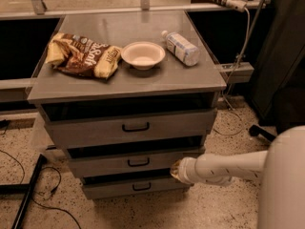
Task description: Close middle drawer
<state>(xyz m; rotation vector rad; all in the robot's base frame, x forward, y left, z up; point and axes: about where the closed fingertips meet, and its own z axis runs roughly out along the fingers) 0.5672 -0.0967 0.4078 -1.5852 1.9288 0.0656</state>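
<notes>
Camera view: gripper (pixel 177 171) (at middle drawer (pixel 109 164))

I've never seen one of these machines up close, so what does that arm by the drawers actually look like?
The arm is a smooth, white, rounded tube with a few small dark dots along its side. It joins a big white rounded shell at the right. No loose cables show on it. Its gripper, at the front of the middle drawer near its right end, looks tan or yellowish.

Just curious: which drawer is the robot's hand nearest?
The middle drawer: the gripper is at its front's right end, below the top drawer, above the bottom drawer.
</notes>
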